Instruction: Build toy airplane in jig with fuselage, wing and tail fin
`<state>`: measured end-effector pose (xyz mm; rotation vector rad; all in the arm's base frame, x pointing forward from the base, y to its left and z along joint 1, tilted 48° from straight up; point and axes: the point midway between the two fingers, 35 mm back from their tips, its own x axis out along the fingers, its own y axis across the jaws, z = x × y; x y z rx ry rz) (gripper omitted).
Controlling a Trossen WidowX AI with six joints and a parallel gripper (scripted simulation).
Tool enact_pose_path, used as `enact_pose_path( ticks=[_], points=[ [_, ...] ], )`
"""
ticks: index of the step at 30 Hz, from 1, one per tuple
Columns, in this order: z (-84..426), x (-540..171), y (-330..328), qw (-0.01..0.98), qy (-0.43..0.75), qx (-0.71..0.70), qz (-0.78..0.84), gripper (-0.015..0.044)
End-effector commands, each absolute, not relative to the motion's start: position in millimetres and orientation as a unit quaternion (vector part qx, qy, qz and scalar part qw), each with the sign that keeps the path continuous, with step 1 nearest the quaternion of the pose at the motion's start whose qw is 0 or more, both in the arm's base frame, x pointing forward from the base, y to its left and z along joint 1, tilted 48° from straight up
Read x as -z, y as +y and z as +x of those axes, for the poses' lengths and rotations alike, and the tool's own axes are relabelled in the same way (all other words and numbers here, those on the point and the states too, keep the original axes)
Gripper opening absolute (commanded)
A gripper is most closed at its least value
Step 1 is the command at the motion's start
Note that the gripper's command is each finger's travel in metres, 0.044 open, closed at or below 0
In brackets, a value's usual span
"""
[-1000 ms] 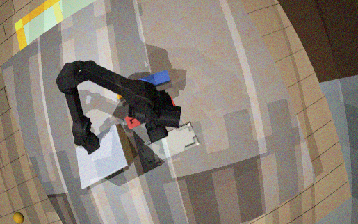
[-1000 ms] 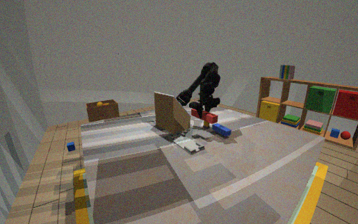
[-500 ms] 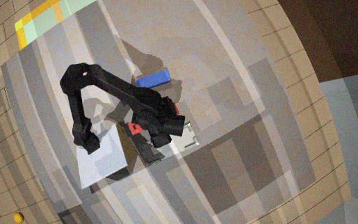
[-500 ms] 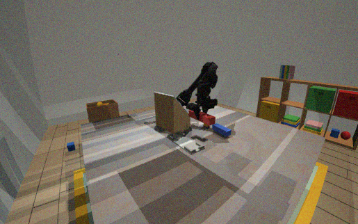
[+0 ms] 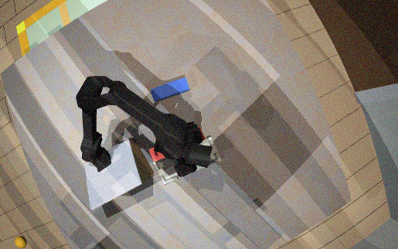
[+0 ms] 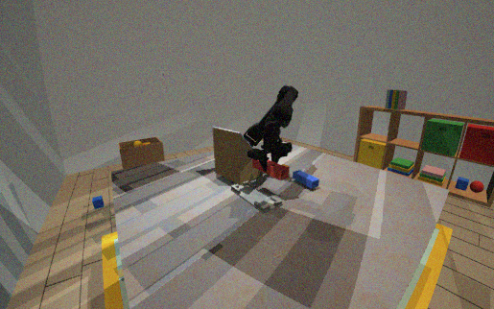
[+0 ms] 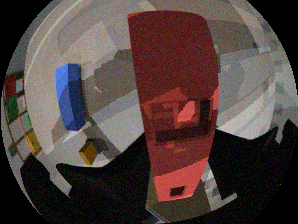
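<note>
The red fuselage (image 5: pixel 157 154) (image 6: pixel 277 169) (image 7: pixel 172 60) is held lengthwise by my gripper (image 6: pixel 266 163) (image 7: pixel 173 131), which is shut on it. Its large socket opening and small square hole face the wrist camera. It hangs above the mat close to the pale grey cradle (image 5: pixel 167 179) (image 6: pixel 260 200), on the wing's side; the arm hides part of both from above. The blue wing (image 5: pixel 170 89) (image 6: pixel 305 178) (image 7: pixel 70 97) lies on the mat apart from the fuselage. The orange-yellow tail fin (image 7: pixel 89 152) lies near one end of the wing in the wrist view; it is hidden in the top and exterior views.
A large slanted panel, white on top (image 5: pixel 114 175) and brown on its side (image 6: pixel 228 155), stands close beside the cradle and the arm. A shelf unit (image 6: pixel 407 143) and a brown box (image 6: pixel 141 155) stand farther off.
</note>
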<state>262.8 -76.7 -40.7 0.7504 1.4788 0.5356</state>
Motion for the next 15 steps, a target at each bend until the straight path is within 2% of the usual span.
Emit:
enact_pose_path(
  ticks=[1,15],
  points=[
    [259,55,-82,0.645,0.649,-0.234,0.329,0.0000],
    [245,98,-89,0.644,0.650,-0.232,0.330,0.0000]
  ],
)
